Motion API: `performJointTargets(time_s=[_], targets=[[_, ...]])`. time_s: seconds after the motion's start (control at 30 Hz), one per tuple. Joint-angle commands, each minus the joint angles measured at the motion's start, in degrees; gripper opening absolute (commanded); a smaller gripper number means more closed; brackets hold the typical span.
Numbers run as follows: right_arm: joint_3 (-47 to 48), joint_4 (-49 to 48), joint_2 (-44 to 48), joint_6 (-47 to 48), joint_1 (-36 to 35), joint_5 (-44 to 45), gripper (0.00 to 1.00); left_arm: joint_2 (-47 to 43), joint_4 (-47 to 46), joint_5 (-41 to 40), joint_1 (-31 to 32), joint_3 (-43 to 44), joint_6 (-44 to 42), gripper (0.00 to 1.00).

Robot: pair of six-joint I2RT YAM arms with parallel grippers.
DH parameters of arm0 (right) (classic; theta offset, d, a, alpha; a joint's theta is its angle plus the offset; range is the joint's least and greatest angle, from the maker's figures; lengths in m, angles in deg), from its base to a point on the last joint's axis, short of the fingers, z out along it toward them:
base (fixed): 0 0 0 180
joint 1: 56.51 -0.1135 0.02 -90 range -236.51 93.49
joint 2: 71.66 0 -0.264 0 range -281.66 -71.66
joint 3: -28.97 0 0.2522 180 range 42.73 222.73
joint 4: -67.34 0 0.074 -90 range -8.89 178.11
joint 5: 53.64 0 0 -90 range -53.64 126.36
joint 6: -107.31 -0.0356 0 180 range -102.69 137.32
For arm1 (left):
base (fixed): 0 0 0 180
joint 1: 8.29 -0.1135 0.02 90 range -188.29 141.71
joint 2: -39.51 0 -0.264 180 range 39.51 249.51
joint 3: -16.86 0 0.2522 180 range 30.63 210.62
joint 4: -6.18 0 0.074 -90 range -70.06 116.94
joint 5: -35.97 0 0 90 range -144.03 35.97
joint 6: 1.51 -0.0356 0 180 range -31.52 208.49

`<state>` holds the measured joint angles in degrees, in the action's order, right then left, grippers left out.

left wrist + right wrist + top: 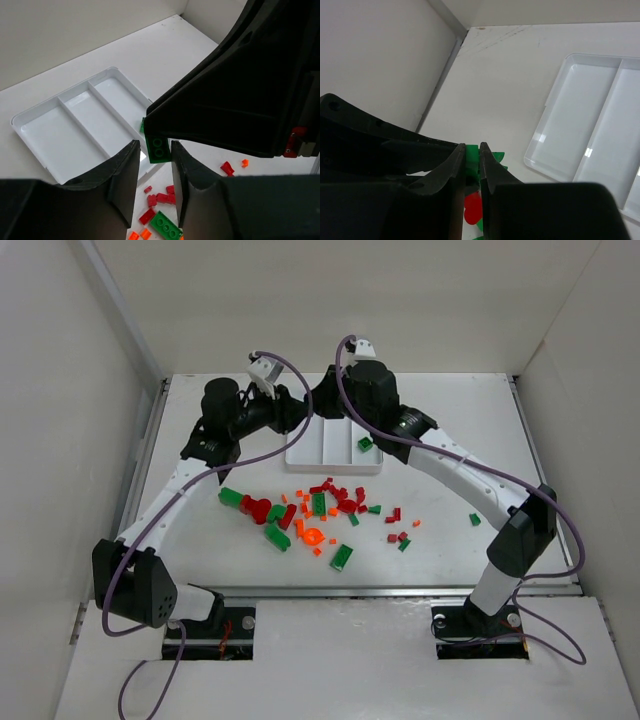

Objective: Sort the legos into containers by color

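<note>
Both arms meet in the air over the white tray (300, 458) (45, 135) (580, 125). My right gripper (318, 405) (472, 146) is shut on a green brick (473, 156) (158, 148). My left gripper (300, 415) (155, 145) has its jaws drawn in around that same brick. One finger touches it and a thin gap shows at the other, so I cannot tell whether it grips. A single green brick (366, 444) lies in the tray's right compartment. Loose red, green and orange legos (320, 505) (162, 197) lie in front of the tray.
More small bricks (398, 537) are scattered to the right, with a lone green one (474, 519) furthest out. The right arm's black body (250, 90) fills the upper right of the left wrist view. White walls enclose the table on three sides.
</note>
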<state>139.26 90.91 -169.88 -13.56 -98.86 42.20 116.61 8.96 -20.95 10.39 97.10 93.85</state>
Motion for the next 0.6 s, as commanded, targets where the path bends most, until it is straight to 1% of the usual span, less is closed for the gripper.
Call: performJointTargets(time_s=[0.0,0.2,0.37,0.4,0.57], targets=[[-0.4,-2.6,2.6,0.6,-0.4,0.8,0.00,-1.0,-3.1,1.8,0.1,2.6,0.9,0.27],[-0.4,-2.6,2.6,1.2,-0.4,0.2,0.00,-0.5,-3.1,2.3,0.1,2.6,0.4,0.25],[-0.4,-2.6,2.6,1.2,-0.4,-0.9,0.00,-0.5,-2.6,1.7,0.1,2.1,0.3,0.06],[-0.4,-2.6,2.6,1.2,-0.4,-0.9,0.00,-0.5,-2.6,1.7,0.1,1.5,1.0,0.00],[-0.4,-2.6,2.6,1.7,-0.4,-2.8,0.00,-0.5,-3.1,0.9,0.1,0.9,1.6,0.00]])
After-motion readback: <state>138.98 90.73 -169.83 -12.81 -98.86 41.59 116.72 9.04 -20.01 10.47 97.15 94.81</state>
